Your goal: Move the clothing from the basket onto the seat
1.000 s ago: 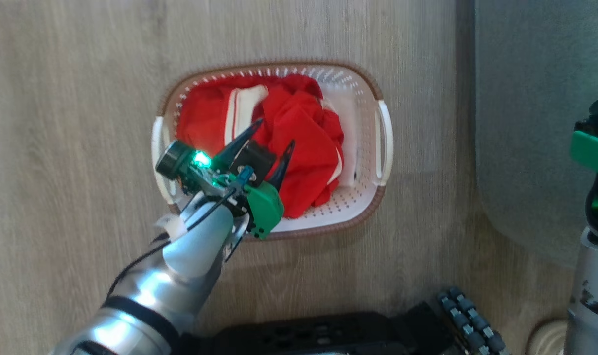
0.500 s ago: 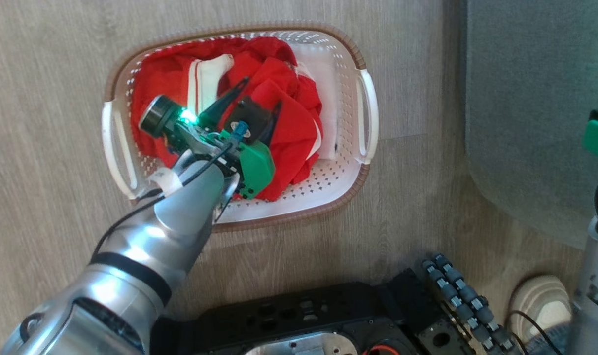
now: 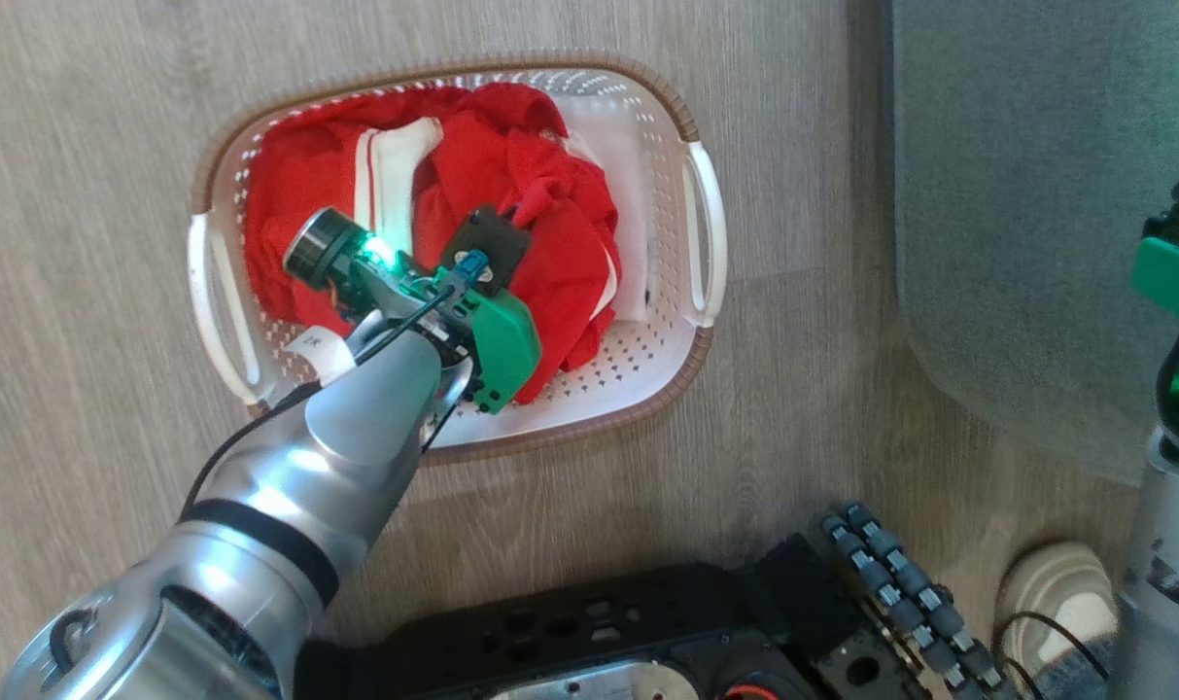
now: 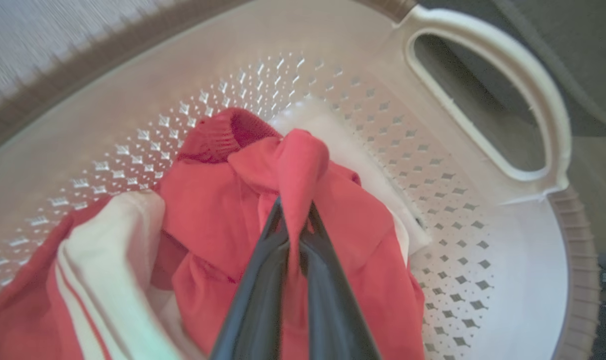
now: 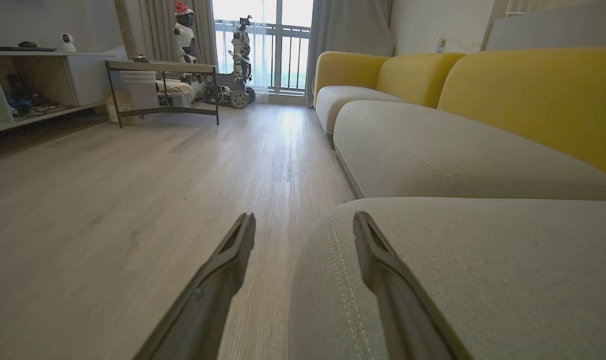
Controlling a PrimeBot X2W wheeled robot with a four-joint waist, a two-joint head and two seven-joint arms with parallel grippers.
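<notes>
The floor (image 3: 93,194) is pale wood-look planking with a grey grain. The basket (image 3: 638,374) stands directly on it, with the seat (image 3: 1017,194) to the right of the basket across a strip of bare planks. Below the basket sits the robot's dark wheeled base (image 3: 599,632), and to the lower right of the basket lies a cream round object (image 3: 1060,588).

Bright daylight from balcony window (image 5: 278,45), glare streak on floor (image 5: 288,125); left wrist view soft, basket (image 4: 83,75) rim motion-blurred.
</notes>
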